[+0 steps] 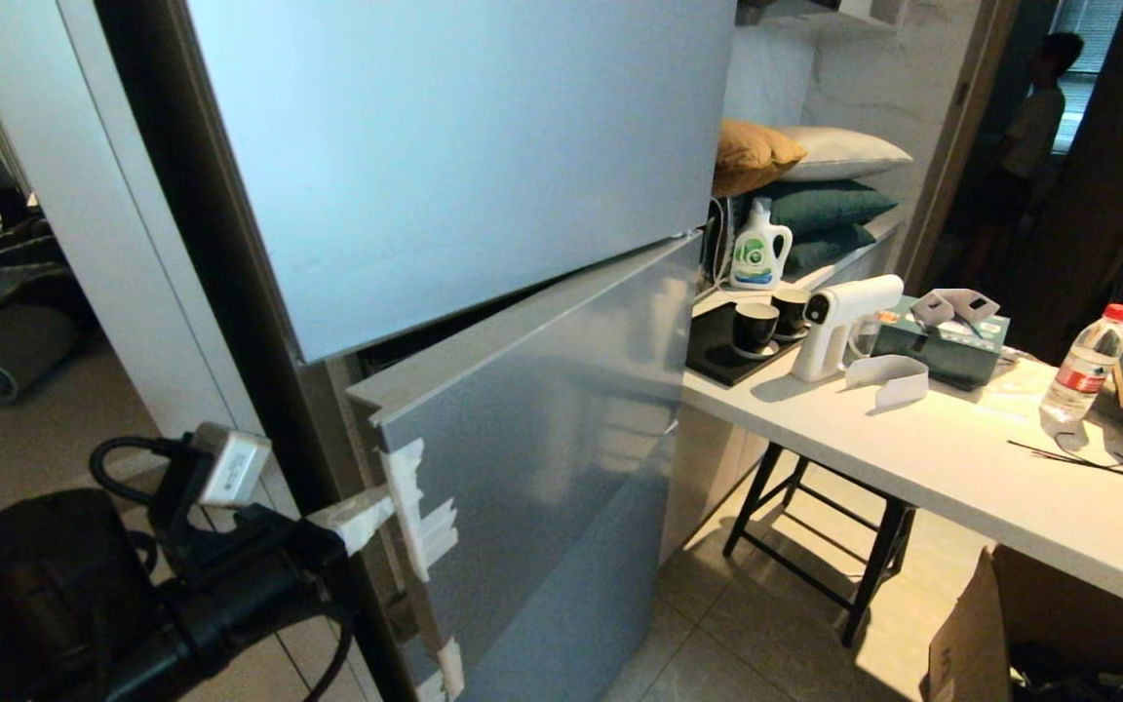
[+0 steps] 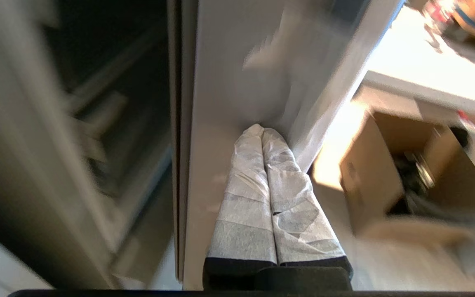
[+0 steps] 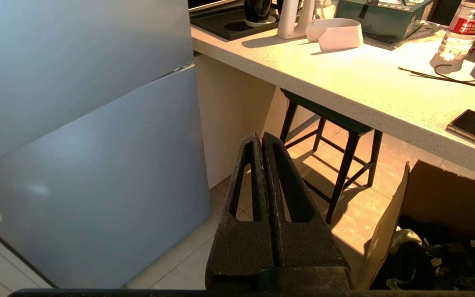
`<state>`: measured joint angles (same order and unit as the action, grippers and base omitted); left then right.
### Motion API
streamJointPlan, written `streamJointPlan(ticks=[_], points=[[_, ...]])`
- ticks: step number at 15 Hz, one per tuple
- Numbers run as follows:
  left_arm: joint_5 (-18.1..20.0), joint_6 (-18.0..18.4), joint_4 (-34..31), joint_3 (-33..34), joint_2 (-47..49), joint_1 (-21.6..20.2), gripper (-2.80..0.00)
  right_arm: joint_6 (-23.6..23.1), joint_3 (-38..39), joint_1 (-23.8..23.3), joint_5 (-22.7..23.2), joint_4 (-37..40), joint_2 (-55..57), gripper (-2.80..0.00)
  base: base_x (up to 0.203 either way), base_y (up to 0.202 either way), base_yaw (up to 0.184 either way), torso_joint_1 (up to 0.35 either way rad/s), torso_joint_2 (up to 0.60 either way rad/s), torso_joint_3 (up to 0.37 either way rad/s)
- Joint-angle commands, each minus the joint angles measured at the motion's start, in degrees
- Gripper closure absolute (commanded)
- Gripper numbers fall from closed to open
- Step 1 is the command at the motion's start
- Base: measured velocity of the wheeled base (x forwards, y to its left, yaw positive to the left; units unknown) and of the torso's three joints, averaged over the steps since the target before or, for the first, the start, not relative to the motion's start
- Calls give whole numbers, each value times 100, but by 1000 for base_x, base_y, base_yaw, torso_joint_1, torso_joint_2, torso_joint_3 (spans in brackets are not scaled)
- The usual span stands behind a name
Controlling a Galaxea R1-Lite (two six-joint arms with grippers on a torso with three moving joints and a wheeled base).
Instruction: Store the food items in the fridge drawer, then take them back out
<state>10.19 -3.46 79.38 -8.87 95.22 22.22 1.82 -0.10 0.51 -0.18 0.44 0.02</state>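
Head view: silver-grey two-door fridge (image 1: 464,175), smooth matte panels; lower door (image 1: 542,458) ajar, its left edge patched with strips of white tape (image 1: 420,517). Left gripper (image 1: 367,517), white-wrapped, jaws pressed together, tip at that taped edge; black arm (image 1: 133,604) low at left. To the right, a white speckled counter (image 1: 961,468) bearing a black tray with two dark cups (image 1: 755,327), a white detergent jug (image 1: 759,249), a white pistol-shaped sprayer (image 1: 844,322), a teal box (image 1: 951,341), a clear water bottle (image 1: 1088,366) with red cap. Stacked cushions (image 1: 815,185) behind; black stool (image 1: 825,546) beneath; cardboard carton (image 1: 1010,634) on the tiled floor. A person (image 1: 1029,127) stands in the far doorway. Fridge drawers: blurred in the left wrist view; food items: not visible in any view.

Left wrist view: two tapered fingers (image 2: 245,198) in crinkled white wrap, closed tip to tip, holding nothing, tips against the door's grey face; dark gap of the fridge interior (image 2: 109,103) beside; picture blurred.

Right wrist view: right gripper (image 3: 261,142), black grainy foam, slotted fingers closed and empty, hanging above the floor tiles between fridge and stool; a dark phone (image 3: 474,128) lies on the counter.
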Motion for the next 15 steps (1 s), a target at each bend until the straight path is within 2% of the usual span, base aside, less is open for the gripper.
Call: streamJointPlan(ticks=[1,8,15], points=[[-42,-5,52,160,-170,207,0,2,1,2,1,0,-2,0,0,0,0,0,0,0],[99,5,52,251,-280,942,0,2,1,2,1,0,6,0,0,0,0,0,0,0],[23,82,43,265,-191,2267,0,2,1,2,1,0,-2,0,0,0,0,0,0,0]])
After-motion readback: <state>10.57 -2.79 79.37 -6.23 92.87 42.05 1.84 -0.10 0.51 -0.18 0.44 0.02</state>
